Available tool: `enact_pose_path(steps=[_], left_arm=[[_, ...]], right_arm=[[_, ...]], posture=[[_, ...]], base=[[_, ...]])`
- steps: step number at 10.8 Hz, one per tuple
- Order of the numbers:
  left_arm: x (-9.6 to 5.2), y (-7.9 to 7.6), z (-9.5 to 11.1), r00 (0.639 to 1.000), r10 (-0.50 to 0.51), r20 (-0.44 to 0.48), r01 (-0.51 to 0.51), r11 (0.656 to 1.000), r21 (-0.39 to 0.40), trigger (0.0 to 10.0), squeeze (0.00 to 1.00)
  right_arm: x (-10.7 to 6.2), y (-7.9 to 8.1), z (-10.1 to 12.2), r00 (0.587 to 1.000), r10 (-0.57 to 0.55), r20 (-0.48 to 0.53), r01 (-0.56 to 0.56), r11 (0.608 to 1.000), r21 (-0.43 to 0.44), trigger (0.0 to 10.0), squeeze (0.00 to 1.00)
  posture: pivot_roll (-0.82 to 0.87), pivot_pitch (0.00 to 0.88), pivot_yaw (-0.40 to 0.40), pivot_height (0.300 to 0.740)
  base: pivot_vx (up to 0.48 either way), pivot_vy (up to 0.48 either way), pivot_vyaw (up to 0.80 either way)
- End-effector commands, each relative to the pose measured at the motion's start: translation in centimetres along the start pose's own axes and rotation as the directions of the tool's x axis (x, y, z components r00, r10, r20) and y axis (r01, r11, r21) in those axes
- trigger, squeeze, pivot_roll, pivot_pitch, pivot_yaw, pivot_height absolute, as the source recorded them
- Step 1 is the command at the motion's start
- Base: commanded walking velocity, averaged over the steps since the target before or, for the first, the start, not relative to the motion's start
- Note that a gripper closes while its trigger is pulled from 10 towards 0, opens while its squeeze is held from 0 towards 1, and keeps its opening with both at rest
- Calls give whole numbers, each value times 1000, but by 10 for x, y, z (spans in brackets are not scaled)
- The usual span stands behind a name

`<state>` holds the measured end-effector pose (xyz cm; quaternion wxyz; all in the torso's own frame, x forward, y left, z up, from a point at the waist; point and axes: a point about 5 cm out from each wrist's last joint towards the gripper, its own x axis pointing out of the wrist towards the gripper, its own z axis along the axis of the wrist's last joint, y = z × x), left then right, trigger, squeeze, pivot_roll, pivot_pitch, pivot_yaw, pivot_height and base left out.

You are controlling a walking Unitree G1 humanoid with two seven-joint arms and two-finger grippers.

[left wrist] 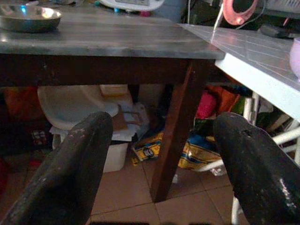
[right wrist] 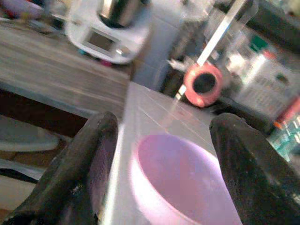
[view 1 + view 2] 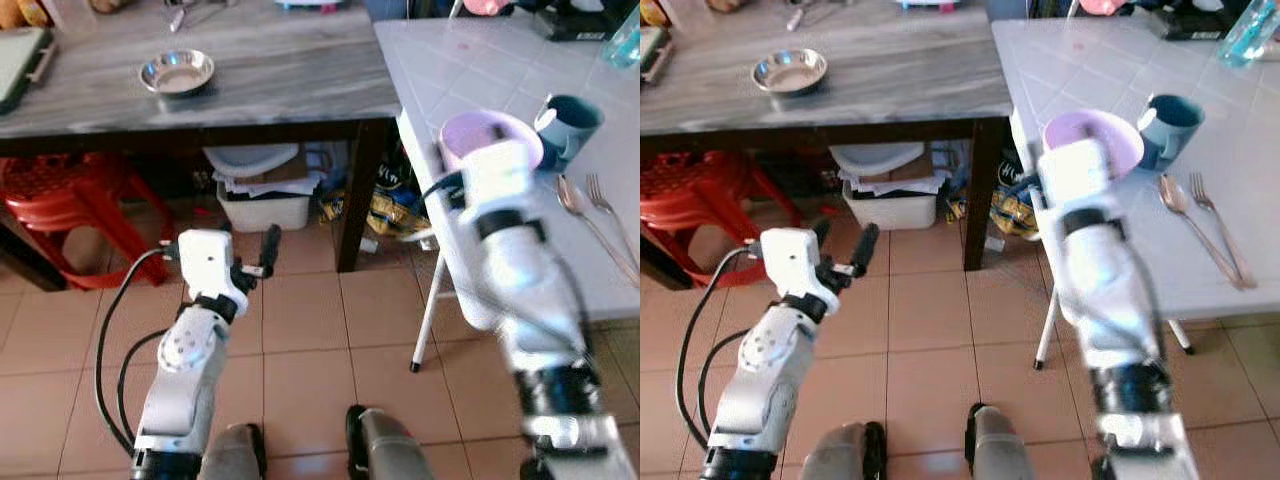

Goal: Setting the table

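Note:
A lilac bowl (image 3: 487,133) stands near the left edge of the white tiled table (image 3: 470,60). To its right is a blue mug (image 3: 570,122); a spoon (image 3: 570,196) and a fork (image 3: 602,190) lie to the mug's right front. My right arm (image 3: 515,250) is raised in front of the bowl and looks blurred. In the right wrist view my right gripper (image 2: 164,124) is open, with the lilac bowl (image 2: 183,180) just ahead between the lines of its fingers, untouched. My left gripper (image 3: 843,243) is open and empty, held at about table height over the floor before the grey table.
A steel bowl (image 3: 176,72) sits on the grey wooden table (image 3: 280,80). Under that table are a red stool (image 3: 70,205) and a white box (image 3: 265,195). The dark table leg (image 3: 358,195) and the white table's folding leg (image 3: 430,310) stand between my arms.

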<state>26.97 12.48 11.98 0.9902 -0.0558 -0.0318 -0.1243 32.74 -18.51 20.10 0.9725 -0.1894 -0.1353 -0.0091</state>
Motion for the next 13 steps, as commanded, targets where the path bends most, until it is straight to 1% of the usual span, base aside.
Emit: enact_pose_path(steps=[1,2,3,5,7,8,10,13], left_arm=[[-2,0,-3,1000,-10,-25,10,1000,2,10000,0],[-3,-1,-5,999,-3,-45,3,1000,11,10000,0],[-4,0,-4,999,-8,-41,9,999,36,10000,0],[-5,2,-1,1000,0,-22,1,1000,30,10000,0],[-4,2,-1,1000,1,-18,-1,1000,23,10000,0],[-3,3,1,1000,8,-9,-8,1000,20,10000,0],[-1,5,5,1000,26,10,-27,1000,16,10000,0],[-2,7,4,999,33,6,-33,999,15,10000,0]], right_arm=[[2,-8,-2,999,-27,-20,27,999,17,10000,0],[1,-8,-2,999,-27,-18,27,1000,11,10000,0],[-4,-2,-4,1000,-9,-23,10,1000,22,10000,0],[-14,8,-7,1000,15,-26,-14,999,49,10000,0],[-18,13,-2,999,50,22,-50,998,24,10000,0],[-17,16,9,992,80,93,-77,996,-37,10000,0],[-17,20,19,981,111,162,-97,991,-93,10000,0],[-20,24,21,976,125,179,-108,989,-102,10000,0]], posture=[[-45,195,3,740],[-45,195,3,740],[-39,195,1,740],[-40,194,1,740],[-47,191,-1,740],[-48,189,-3,740],[-43,186,-10,740],[-43,189,-7,740]], base=[[0,0,0],[0,0,0],[0,0,0],[0,0,0],[0,-354,0],[0,-349,0],[0,-375,0],[0,-433,0]])
